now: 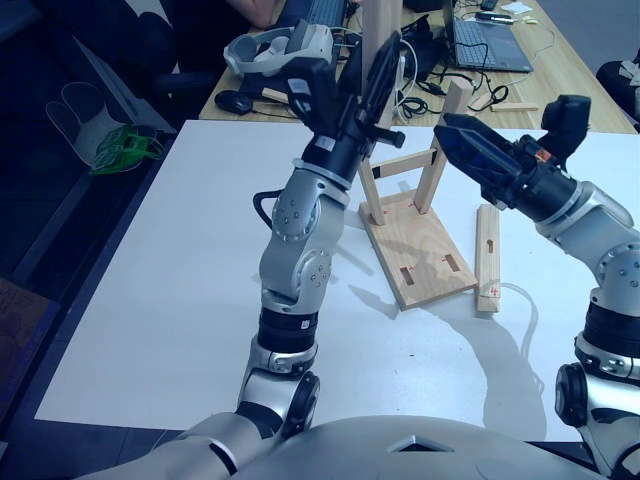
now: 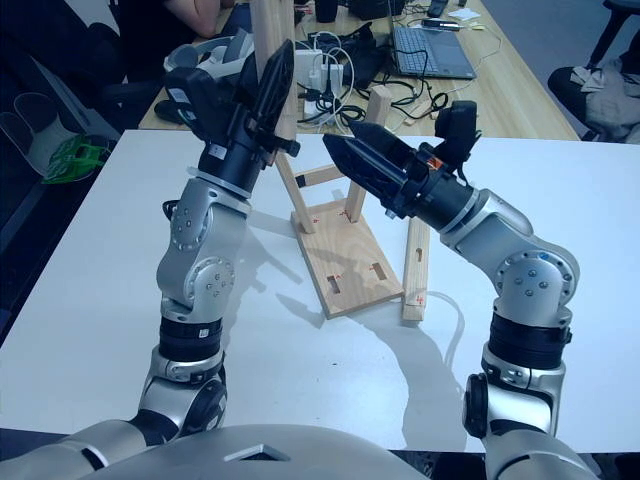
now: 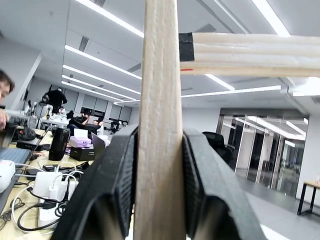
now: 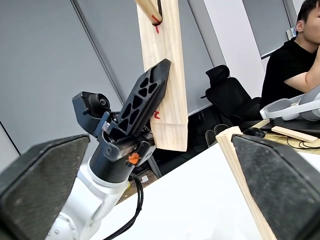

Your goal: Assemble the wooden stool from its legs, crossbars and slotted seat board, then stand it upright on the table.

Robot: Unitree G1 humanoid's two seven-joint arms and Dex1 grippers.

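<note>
The slotted seat board (image 1: 425, 262) lies flat on the white table (image 1: 180, 300). Two legs (image 1: 437, 165) stand up from its far end, joined by a crossbar (image 1: 400, 164). A loose leg (image 1: 488, 255) lies just right of the board. My left gripper (image 1: 372, 85) is raised above the board's far left corner, shut on an upright leg (image 3: 160, 125). That leg carries a crossbar (image 3: 250, 54) near its top. My right gripper (image 2: 345, 148) is open at the right standing leg (image 4: 242, 175), which sits between its fingers close to one pad (image 4: 280, 185).
Behind the table's far edge runs a wooden desk with a laptop (image 1: 490, 40), a white headset (image 1: 280, 45), a mouse and cables. A green object (image 1: 125, 148) lies off the table's left edge. The near and left parts of the table are bare.
</note>
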